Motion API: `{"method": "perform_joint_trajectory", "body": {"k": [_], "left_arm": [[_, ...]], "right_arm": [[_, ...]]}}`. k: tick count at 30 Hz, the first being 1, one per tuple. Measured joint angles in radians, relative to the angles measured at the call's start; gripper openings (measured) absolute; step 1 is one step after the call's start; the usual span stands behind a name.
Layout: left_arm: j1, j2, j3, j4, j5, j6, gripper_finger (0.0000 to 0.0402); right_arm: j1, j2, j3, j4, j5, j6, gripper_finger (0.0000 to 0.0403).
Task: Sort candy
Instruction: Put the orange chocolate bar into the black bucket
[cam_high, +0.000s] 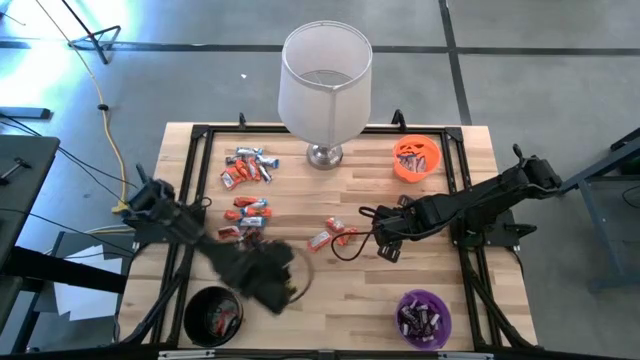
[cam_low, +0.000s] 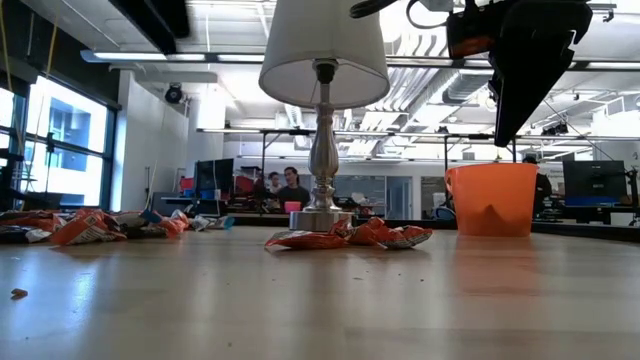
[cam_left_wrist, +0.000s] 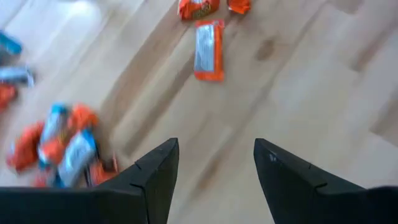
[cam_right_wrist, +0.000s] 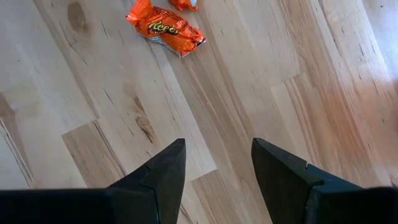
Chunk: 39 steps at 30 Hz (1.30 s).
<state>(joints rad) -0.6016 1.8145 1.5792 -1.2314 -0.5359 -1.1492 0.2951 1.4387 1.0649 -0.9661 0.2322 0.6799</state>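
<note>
Mid-sort, by the look of it, between one drop and the next pick. Left claw (cam_high: 272, 288) hanging over the near-left part of the table (cam_high: 340, 310), just beside the black bowl (cam_high: 212, 316), fingers spread apart with nothing between them in the left wrist view, only bare wood and loose candy ahead. Right claw (cam_high: 383, 240) stretched in from the right toward the table's middle, likewise spread wide and empty, pointed at an orange wrapped bar (cam_right_wrist: 165, 28) lying flat a little beyond its fingertips. Most likely next: lowering the left claw over a piece in the small group near the centre, straddling it across its short side, closing, then carrying it to the matching bowl; probably worth squaring the fingers to the wrapper first, since a flat wrapper gives little to bite on. Candy (cam_high: 247, 170) still scattered in clusters on the left half of the table, orange and silvery-blue wrappers mixed, plus a small group (cam_high: 333, 234) near the centre just left of the right claw. Containers: black bowl at the near-left corner holding some pieces, colours hard to tell; purple bowl (cam_high: 424, 316) at the near right holding several dark-wrapped bars; orange bowl (cam_high: 415, 158) at the far right with a few pieces inside. Lamp (cam_high: 325, 85) standing at the far middle, clear of both arms.
</note>
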Motion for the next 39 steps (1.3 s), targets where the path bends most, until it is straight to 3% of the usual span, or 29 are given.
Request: {"method": "perform_joint_trajectory", "body": {"k": [6,12,23,39], "left_arm": [[0.169,0.090,-0.080,0.246,0.144,0.296,0.0197],[0.273,0.170,-0.081,0.358,0.164,0.465,0.0197],[0.371,0.233,-0.078,0.494,0.188,0.582,0.0197],[0.400,0.280,-0.080,0.467,0.184,0.538,0.0197]], "right_arm": [[0.000,0.000,0.000,0.003,0.000,0.000,0.0180],[0.000,0.000,0.000,0.007,0.000,0.000,0.0180],[0.000,0.000,0.000,0.007,0.000,0.000,0.0180],[0.000,0.000,0.000,0.009,0.000,0.000,0.0180]]}}
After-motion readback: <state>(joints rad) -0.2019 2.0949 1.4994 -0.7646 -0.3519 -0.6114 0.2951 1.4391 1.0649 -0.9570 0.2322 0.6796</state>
